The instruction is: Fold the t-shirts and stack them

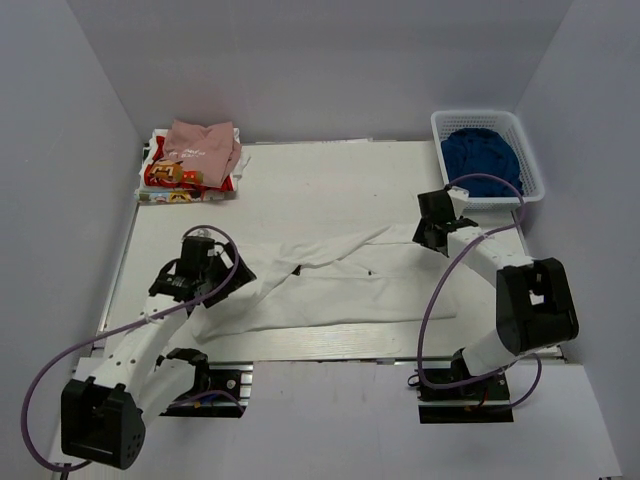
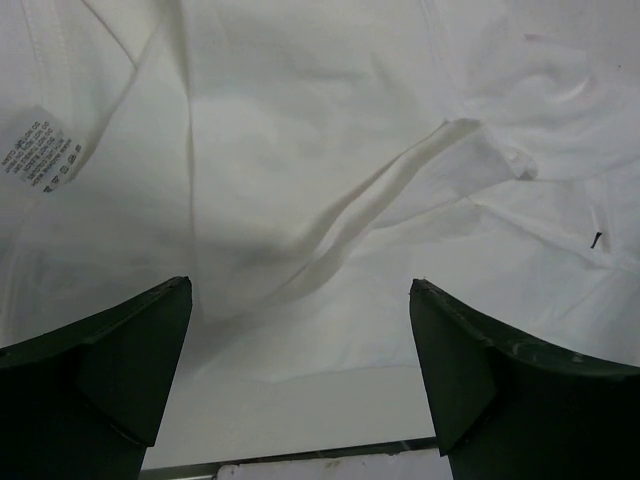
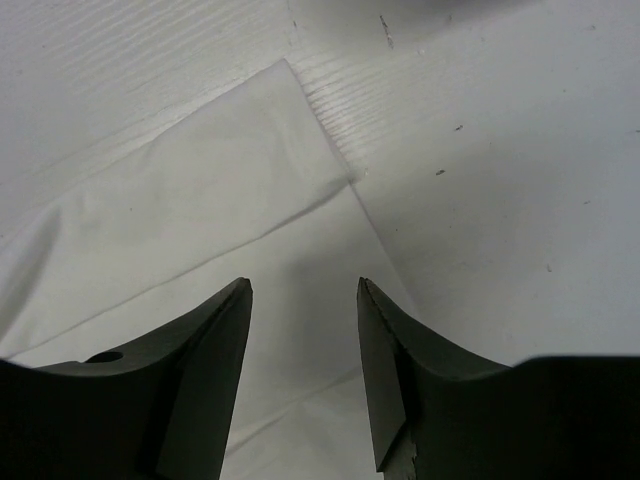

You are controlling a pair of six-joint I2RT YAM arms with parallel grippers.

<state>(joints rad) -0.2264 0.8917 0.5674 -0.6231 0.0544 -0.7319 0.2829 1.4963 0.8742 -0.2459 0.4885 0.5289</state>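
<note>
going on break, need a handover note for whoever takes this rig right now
Left gripper: open, empty, over the left end of the white t-shirt.
Right gripper: open, empty, over its far right corner.
Pink t-shirt sits on the red-yellow printed one, far left corner.
Done: that pile, apparently.
Left: fold the white one, stack it there.

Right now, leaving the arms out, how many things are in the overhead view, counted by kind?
T-shirts: 3 (white t-shirt spread out in the middle; pink t-shirt lying on the red-yellow printed t-shirt at the back left)
Baskets: 1 (white basket at the back right)
Other cloth: 1 (blue cloth inside the basket)
Total: 5
</note>
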